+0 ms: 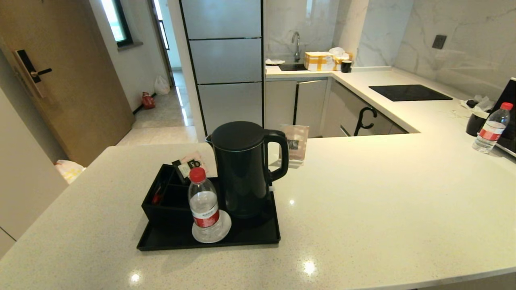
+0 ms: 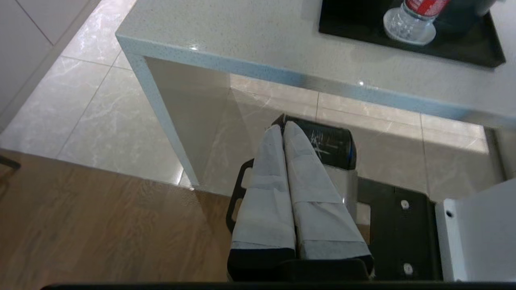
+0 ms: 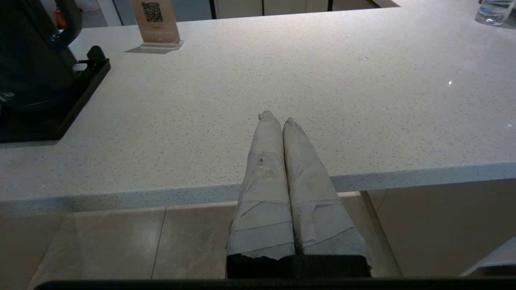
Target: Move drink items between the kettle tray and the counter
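A tall black kettle stands on the black kettle tray near the front of the pale counter. In front of it on the tray, a clear water bottle with a red cap rests on a white disc. A second bottle stands on the counter at the far right. My left gripper hangs shut and empty below the counter's front edge. At that edge, right of the tray, my right gripper is also shut and empty. Neither arm shows in the head view.
A black divided box fills the tray's left part. A QR-code sign stands behind the kettle. A black mug sits by the far-right bottle, and a black glass hob lies in the counter at the back right.
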You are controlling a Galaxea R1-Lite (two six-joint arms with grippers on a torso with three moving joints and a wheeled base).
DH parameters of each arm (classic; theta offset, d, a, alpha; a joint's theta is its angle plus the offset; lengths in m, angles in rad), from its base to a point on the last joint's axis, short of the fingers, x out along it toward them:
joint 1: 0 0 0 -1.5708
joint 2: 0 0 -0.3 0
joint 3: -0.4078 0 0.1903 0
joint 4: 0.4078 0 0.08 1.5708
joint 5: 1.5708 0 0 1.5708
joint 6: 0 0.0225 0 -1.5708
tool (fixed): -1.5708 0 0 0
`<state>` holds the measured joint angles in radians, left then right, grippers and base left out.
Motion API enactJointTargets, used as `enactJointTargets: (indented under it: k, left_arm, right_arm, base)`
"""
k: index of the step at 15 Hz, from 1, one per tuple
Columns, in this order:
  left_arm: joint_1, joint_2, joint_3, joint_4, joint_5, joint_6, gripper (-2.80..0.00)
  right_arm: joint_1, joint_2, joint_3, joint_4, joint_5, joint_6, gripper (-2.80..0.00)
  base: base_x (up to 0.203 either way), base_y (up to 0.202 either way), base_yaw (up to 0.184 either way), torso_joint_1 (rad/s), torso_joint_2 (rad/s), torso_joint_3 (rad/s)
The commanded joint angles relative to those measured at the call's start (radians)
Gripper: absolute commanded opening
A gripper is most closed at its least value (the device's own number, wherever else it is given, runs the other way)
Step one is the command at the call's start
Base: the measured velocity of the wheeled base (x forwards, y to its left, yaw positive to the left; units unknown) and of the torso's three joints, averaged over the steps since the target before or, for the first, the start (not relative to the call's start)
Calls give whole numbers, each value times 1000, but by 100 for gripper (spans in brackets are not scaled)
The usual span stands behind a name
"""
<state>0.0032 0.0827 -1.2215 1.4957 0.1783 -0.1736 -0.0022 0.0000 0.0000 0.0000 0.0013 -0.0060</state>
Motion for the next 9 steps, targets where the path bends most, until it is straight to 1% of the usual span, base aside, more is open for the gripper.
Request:
enactJointTargets:
  k: [1,2,3,4,6,7,8,9]
  left_arm:
    - [-2,-82,125,-107,0,-18,-280]
    - [-2,-81,228,-245,2,-26,-280]
    - [-3,-81,295,-370,4,-34,-280]
    - [-3,-81,321,-421,6,-42,-280]
    - [-3,-81,321,-422,6,-43,-280]
    - [-3,-81,335,-451,6,-37,-280]
    - [-3,-81,392,-564,6,-23,-280]
    - [-3,-81,495,-750,6,-5,-280]
  right_arm:
    - [0,0,2,-1,0,0,-280]
    - [1,0,2,-2,0,0,-280]
    - [1,0,2,-2,0,0,-280]
    - [1,0,2,-2,0,0,-280]
    - [1,0,2,-2,0,0,-280]
    - [1,0,2,0,0,0,-280]
    - [1,0,2,0,0,0,-280]
    - [1,0,2,0,0,0,-280]
  base:
    - [0,0,0,0,0,0]
    - [0,0,0,0,0,0]
    - [0,0,0,0,0,0]
    - [0,0,0,0,0,0]
    - [0,0,0,0,0,0]
    - [0,0,0,0,0,0]
    - [0,0,0,0,0,0]
    - [0,0,0,0,0,0]
